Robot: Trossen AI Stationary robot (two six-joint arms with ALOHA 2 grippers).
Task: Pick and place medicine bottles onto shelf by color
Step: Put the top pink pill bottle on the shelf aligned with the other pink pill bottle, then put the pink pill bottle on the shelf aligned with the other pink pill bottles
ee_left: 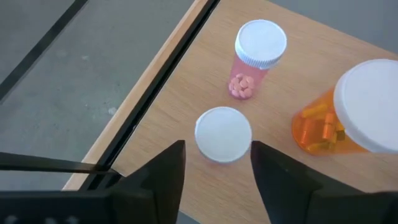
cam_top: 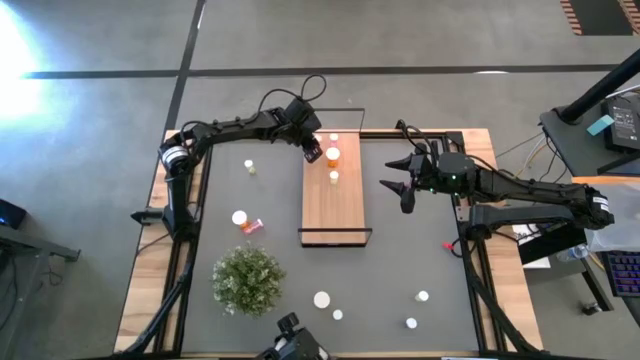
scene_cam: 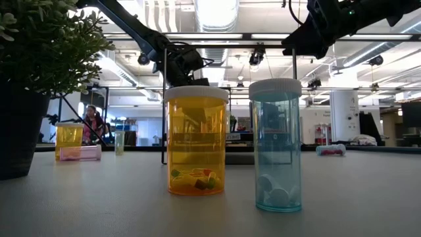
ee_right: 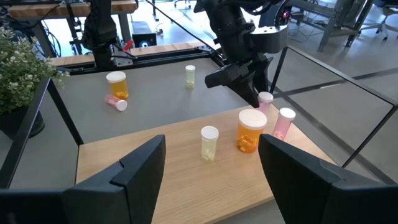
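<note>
I see four bottles standing at the far end of the shelf [cam_top: 334, 190]: a pink one [ee_left: 251, 64] nearest the far edge, a second pink one [ee_left: 223, 134] beside it toward the left edge, a wide orange bottle [ee_right: 250, 130] just in front of them, and a pale yellowish bottle [ee_right: 209, 142] a little further down the board. My left gripper [ee_left: 216, 169] hangs over the far left corner of the shelf, its fingers [ee_left: 163, 174] spread to either side of the second pink bottle with a gap on each side, so it grips nothing. My right gripper [cam_top: 402, 187] waits above the mat just off the shelf's right edge, fingers apart and empty.

Out on the mat [cam_top: 420, 240], an orange bottle [cam_top: 240, 217] stands left of the shelf with a pink one [cam_top: 252, 227] lying on its side against it, and a small pale bottle [cam_top: 250, 166] sits further back. A potted plant [cam_top: 248, 280] fills the near left area. Along the near edge stand more bottles, among them an orange one [scene_cam: 196, 140] and a clear blue one [scene_cam: 277, 144] side by side
</note>
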